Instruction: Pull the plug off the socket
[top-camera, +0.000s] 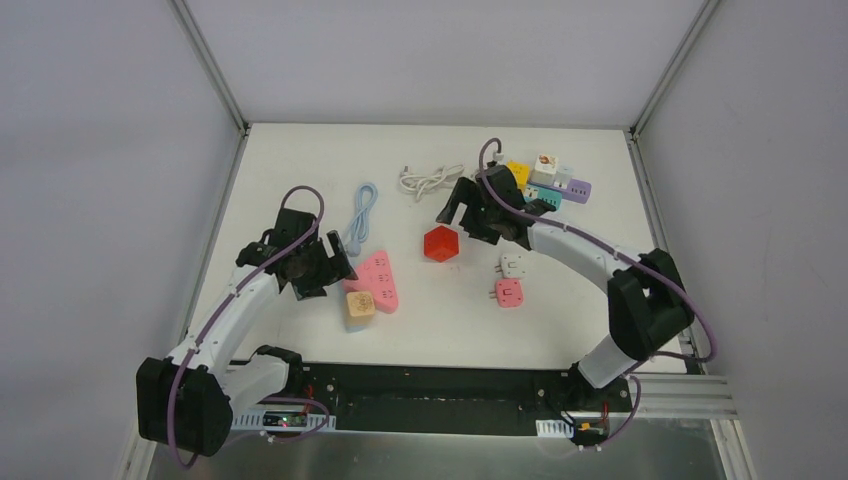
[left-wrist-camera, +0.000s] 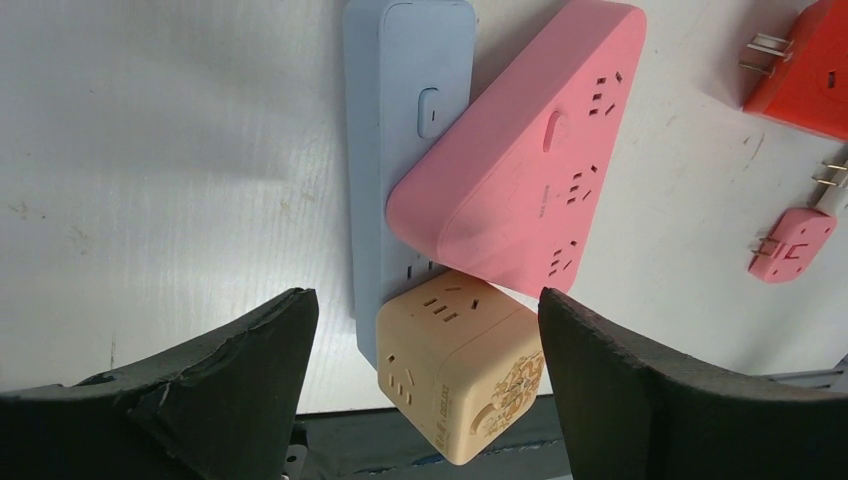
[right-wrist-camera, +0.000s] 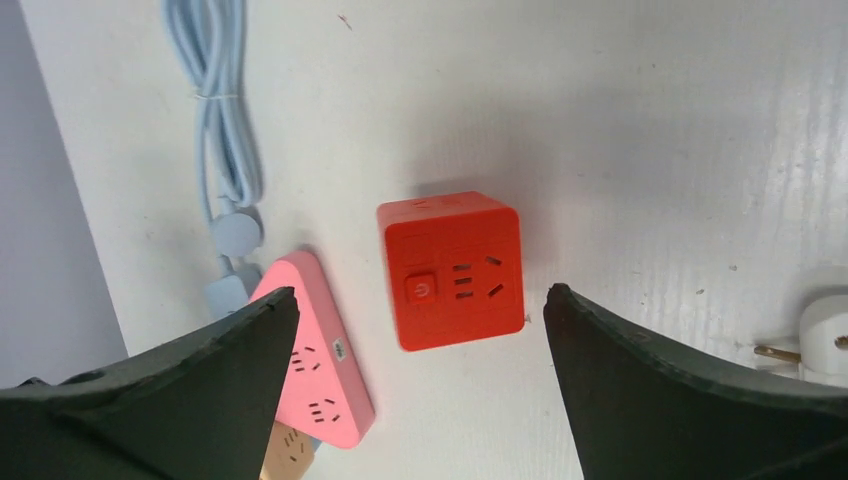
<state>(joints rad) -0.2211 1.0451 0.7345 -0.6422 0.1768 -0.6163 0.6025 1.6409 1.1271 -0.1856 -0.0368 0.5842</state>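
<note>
A beige cube adapter (left-wrist-camera: 465, 370) is plugged into the near end of a light-blue power strip (left-wrist-camera: 400, 150). A pink wedge-shaped socket block (left-wrist-camera: 520, 170) lies over the strip beside the cube. My left gripper (left-wrist-camera: 424, 300) is open, with one finger on each side of the beige cube and not touching it. In the top view the cube (top-camera: 360, 305) and the pink block (top-camera: 378, 280) sit just right of the left gripper (top-camera: 335, 272). My right gripper (right-wrist-camera: 420, 292) is open and empty above a red cube socket (right-wrist-camera: 452, 268), which also shows in the top view (top-camera: 441, 243).
The strip's blue cable (top-camera: 362, 215) coils behind it. A white cable (top-camera: 430, 180) lies at the back centre. A small white plug (top-camera: 513, 265) and a pink plug (top-camera: 509, 292) lie right of centre. A cluster of coloured sockets (top-camera: 545, 180) sits at the back right.
</note>
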